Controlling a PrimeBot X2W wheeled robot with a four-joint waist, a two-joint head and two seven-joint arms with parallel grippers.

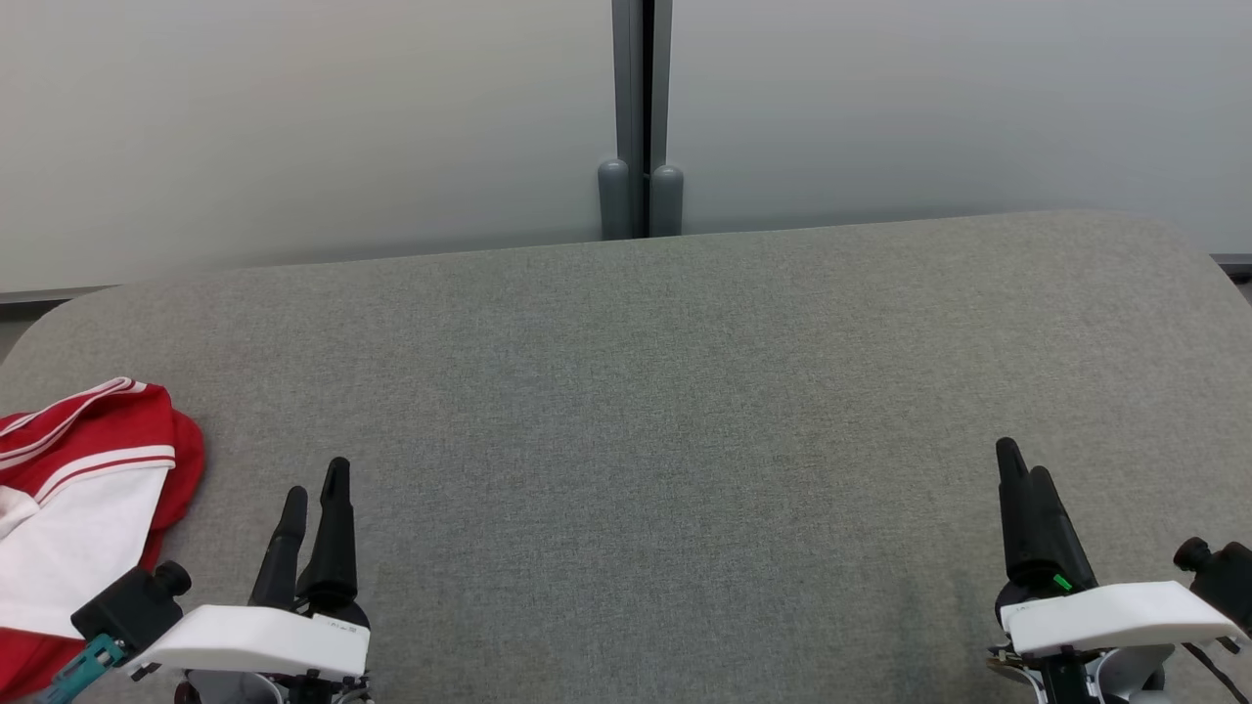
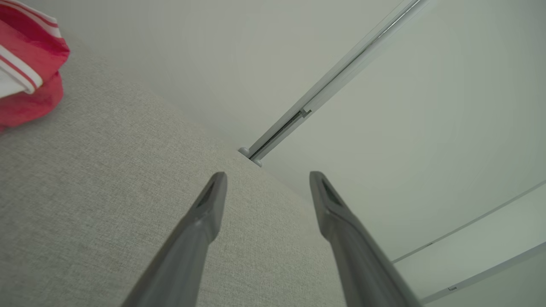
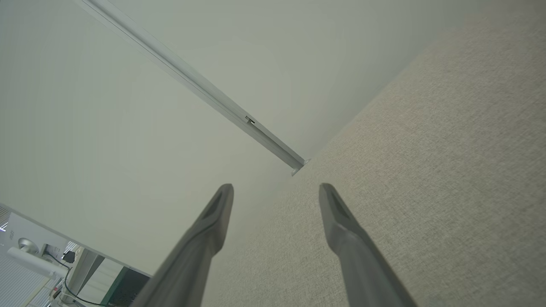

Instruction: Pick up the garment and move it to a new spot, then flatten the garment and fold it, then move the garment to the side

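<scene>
The garment (image 1: 78, 489), red and white with striped trim, is seen at the near left of the grey table (image 1: 685, 372). It is cut by the picture's left edge, so how close it reaches to the table's border cannot be told. The left tool (image 1: 315, 481) is held just right of it, apart from the cloth, with its two fingers spread and nothing between them. The right tool (image 1: 1024, 462) is kept at the near right, well apart from the garment. In its wrist view a clear gap is shown between the fingers, and nothing is gripped.

Several risks can be judged from here. If only the top layer is pinched, the cloth may be pulled open during lifting and one part may be dragged over the table. If the red hem alone is taken, the garment may slip out, because the fabric is judged to be thin and smooth. As it lies so far left, it may be pushed off the table by a careless approach. If the right arm is brought across, a collision between the two arms is possible.
</scene>
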